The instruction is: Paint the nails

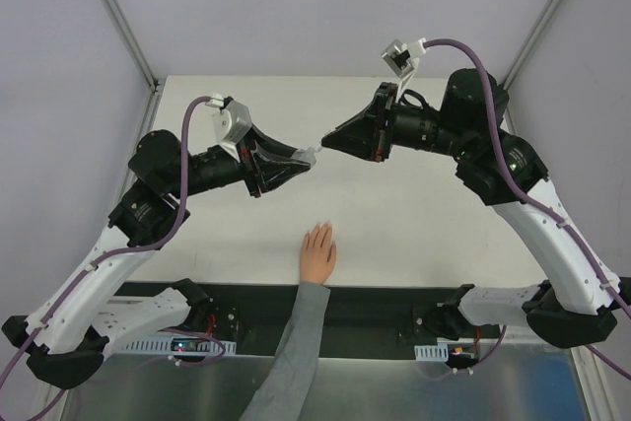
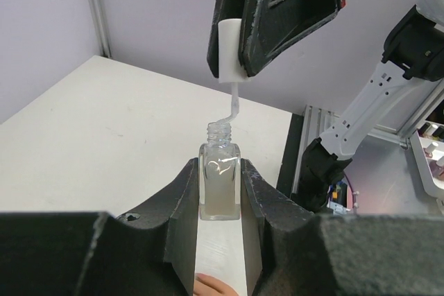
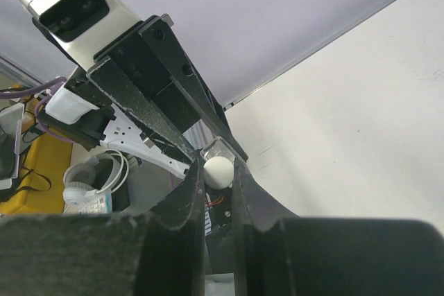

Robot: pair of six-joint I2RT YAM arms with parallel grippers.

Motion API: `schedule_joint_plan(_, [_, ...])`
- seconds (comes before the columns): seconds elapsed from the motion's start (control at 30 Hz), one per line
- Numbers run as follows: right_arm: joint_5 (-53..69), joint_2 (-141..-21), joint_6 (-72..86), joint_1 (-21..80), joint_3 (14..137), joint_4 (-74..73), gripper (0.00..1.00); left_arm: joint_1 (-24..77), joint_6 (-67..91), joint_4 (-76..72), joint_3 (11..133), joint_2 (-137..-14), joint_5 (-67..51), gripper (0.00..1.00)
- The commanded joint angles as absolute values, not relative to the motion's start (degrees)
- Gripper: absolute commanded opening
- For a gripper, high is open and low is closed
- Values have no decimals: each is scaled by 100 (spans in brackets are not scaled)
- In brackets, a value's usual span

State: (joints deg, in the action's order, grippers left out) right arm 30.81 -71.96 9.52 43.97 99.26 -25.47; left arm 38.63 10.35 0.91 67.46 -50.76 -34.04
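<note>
A pale hand (image 1: 318, 253) in a grey sleeve lies flat on the white table, fingers together pointing away; its nails (image 1: 320, 230) are too small to make out. Above it, my left gripper (image 1: 308, 157) (image 2: 220, 202) is shut on a small clear glass bottle (image 2: 220, 185) with its neck uncapped. My right gripper (image 1: 330, 141) (image 3: 218, 177) faces it, shut on the white cap (image 2: 228, 50) (image 3: 218, 171). The cap's brush stem (image 2: 232, 105) hangs bent, its tip at the bottle's neck. One fingertip (image 2: 211, 285) shows below the bottle in the left wrist view.
The grey sleeve (image 1: 291, 362) crosses the black rail (image 1: 375, 303) at the table's near edge between the arm bases. Metal frame posts (image 1: 123, 22) stand at the back corners, with pale walls on both sides.
</note>
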Motion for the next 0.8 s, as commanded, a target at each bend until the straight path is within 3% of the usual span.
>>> schedule_joint_plan(0.0, [3032,-7093,905,4403,9870,-2329,1,3867,914,-149,6785,-5027,-3349,0])
schedule_joint_plan(0.4, [2927,-7128,1072,4395,9949,-2118,1,3876,862,-27,6715,-4957,-3261,0])
schedule_joint_plan(0.77, [2154,-6820,924,4157,9273,-2214,1,3867,484,667,6583,-4535,-1276,0])
